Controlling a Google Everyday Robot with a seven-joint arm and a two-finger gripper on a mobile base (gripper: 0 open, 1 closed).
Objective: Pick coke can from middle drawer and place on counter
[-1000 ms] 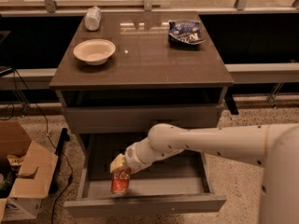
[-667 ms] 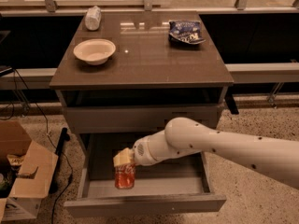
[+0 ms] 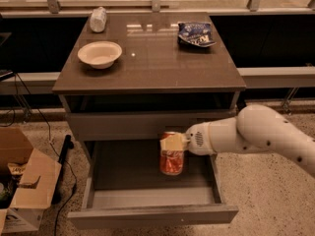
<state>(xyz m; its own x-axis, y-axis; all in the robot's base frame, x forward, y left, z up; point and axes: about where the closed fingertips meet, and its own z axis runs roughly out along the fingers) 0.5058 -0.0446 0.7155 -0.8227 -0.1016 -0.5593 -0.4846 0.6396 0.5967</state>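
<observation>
Camera view shows the end effector (image 3: 173, 142) pinching the coke can (image 3: 172, 163) by its top, over the open middle drawer (image 3: 147, 214). Extraction looks underway; next it must rise clear and reach the table (image 3: 162, 58), avoiding the bowl (image 3: 100, 54).

Mid-frame, the end effector (image 3: 173, 142) clasps the top of the can (image 3: 172, 162), which is upright over the open drawer (image 3: 147, 215) at lower centre. On the surface (image 3: 157, 63) above, a bowl (image 3: 99, 54) sits left and a bag (image 3: 196, 33) upper right.
</observation>
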